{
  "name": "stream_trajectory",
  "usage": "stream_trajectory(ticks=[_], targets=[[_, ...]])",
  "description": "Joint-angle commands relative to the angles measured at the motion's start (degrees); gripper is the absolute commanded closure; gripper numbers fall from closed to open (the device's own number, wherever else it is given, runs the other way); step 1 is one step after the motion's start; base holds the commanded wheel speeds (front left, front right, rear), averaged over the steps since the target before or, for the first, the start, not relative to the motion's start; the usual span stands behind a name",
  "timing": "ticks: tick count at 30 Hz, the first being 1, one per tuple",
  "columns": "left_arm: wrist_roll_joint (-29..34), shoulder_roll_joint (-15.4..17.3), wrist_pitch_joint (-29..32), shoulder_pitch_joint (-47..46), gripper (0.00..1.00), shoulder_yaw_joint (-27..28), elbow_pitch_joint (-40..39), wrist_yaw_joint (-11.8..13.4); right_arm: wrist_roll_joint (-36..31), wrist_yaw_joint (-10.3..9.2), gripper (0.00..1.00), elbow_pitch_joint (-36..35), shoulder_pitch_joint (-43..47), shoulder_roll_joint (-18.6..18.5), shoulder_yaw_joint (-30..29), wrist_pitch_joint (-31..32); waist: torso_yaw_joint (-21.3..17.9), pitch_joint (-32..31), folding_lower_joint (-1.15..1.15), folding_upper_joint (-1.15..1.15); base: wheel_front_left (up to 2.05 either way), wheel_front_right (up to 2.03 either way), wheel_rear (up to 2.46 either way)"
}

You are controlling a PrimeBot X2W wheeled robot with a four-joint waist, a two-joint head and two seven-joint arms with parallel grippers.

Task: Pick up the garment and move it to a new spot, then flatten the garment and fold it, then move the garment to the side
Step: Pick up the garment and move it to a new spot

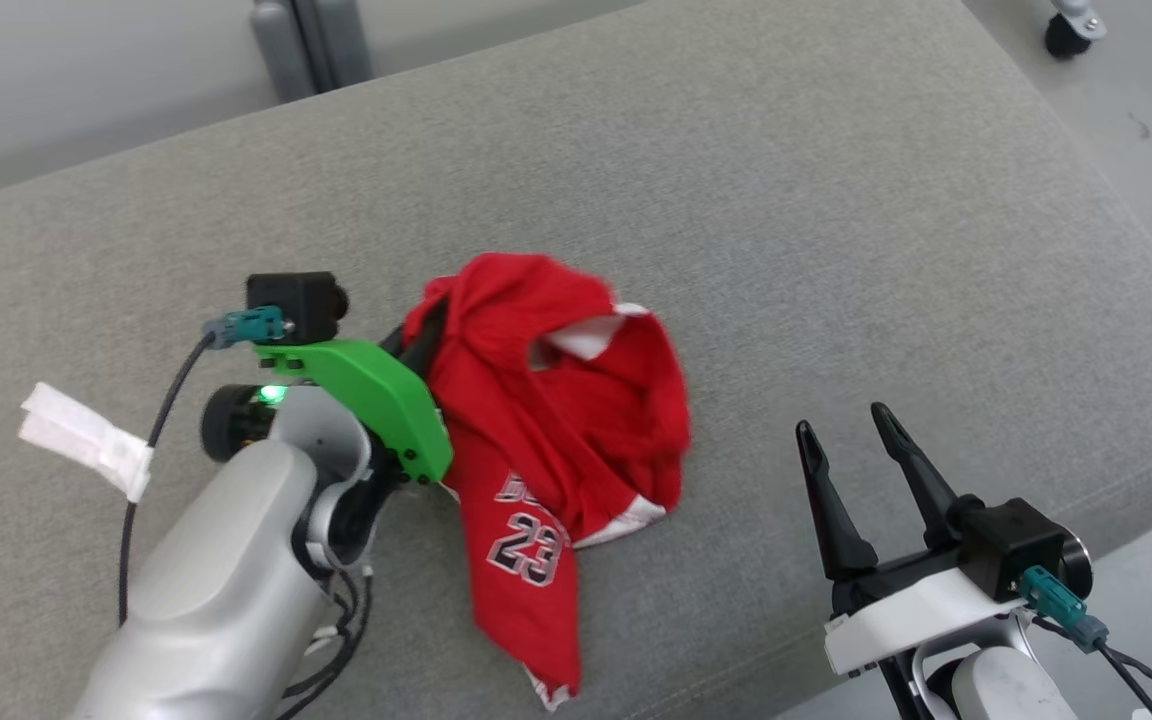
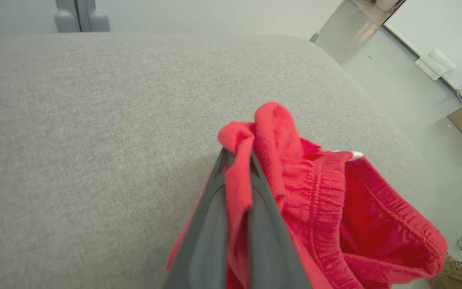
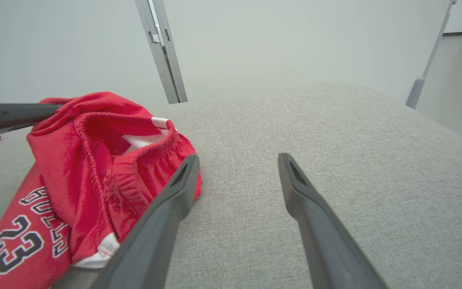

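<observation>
**Inspector:** Where are the shorts?

**Onlooker:** The red basketball shorts (image 1: 556,430) lie bunched on the grey cushion (image 1: 836,200). The waistband gapes and the leg numbered 23 trails toward the near edge.

**Inspector:** And the end effectors?

**Onlooker:** The left gripper (image 2: 238,156) is clamped on a narrow ridge of red cloth beside the waistband, which is raised above the heap. The right gripper (image 1: 842,420) hovers to the right of the shorts with its fingers apart, holding nothing.

**Inspector:** What are the hazards?

**Onlooker:** The pinch looks thin, so I judge the fold could slip free under the garment's weight on a lift. The trailing leg may drag and slide over the cushion's near edge. The right gripper is close enough that a sideways carry might snag cloth on its fingers.
</observation>
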Motion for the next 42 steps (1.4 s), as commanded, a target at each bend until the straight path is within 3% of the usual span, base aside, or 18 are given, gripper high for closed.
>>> stream_trajectory(ticks=[1,2,4,5,6,7,11,15,24,30,42], targets=[[1.48,0.64,-1.75,-0.95,1.00,0.29,3.29,0.37,-0.19,-0.08,0.00,-0.11,0.32,0.03,-0.11,-0.18,-3.34,0.99,0.00,0.00,0.00,0.00,0.00],[1.96,0.68,-3.47,-1.20,1.00,0.58,5.59,0.57,-0.32,-0.08,0.00,0.00,0.36,0.03,-0.20,-0.18,-3.40,0.82,0.00,0.00,0.00,0.00,0.00],[3.16,0.42,-6.60,-1.84,0.85,0.78,10.22,0.66,-0.54,-0.08,0.00,0.28,0.54,0.03,-0.53,-0.18,-3.22,0.35,0.00,0.00,0.00,0.00,0.00],[4.00,0.29,-8.52,-2.17,0.64,0.70,12.43,0.57,-0.74,-0.08,0.00,0.41,0.61,0.02,-0.73,-0.18,-2.95,0.05,0.00,0.00,0.00,0.00,0.00],[4.36,0.03,-10.05,-2.27,0.13,0.68,13.96,0.40,-1.04,-0.08,0.00,0.47,0.61,0.04,-0.80,-0.18,-2.65,-0.20,0.00,0.00,0.00,0.00,0.00],[4.62,-0.52,-11.56,-2.16,0.00,0.53,15.95,0.06,-1.25,-0.08,0.00,0.61,0.68,0.05,-0.92,-0.18,-2.19,-0.58,0.00,0.00,0.00,0.00,0.00],[6.44,-1.86,-18.98,-2.04,0.00,0.66,19.95,-0.18,-2.14,-0.08,0.00,0.75,1.22,-0.01,-1.45,-0.18,-0.38,-2.25,0.00,0.00,0.00,0.00,0.00],[8.81,-2.56,-22.09,0.24,0.00,2.31,18.53,0.16,-3.31,-0.08,0.00,0.38,1.97,-0.01,-3.58,-0.18,2.25,-4.25,0.00,0.00,0.00,0.00,0.00],[20.49,-4.16,-22.21,18.11,0.00,17.16,-4.94,0.35,-6.60,-0.08,0.00,-1.02,4.79,-0.04,-8.60,-0.19,9.69,-8.40,0.00,0.00,0.00,0.00,0.00],[25.56,-6.05,-22.23,29.82,0.00,25.09,-12.15,-2.56,-7.84,-0.08,0.00,-1.10,6.19,-0.08,-10.78,-0.18,14.26,-10.10,0.00,0.00,0.00,0.00,0.00],[37.08,-8.55,-22.23,43.40,0.00,36.13,-15.83,-7.77,-7.74,-0.08,0.00,-0.15,8.05,-0.39,-12.49,-0.18,20.41,-12.68,0.00,0.00,0.00,0.00,0.00]])
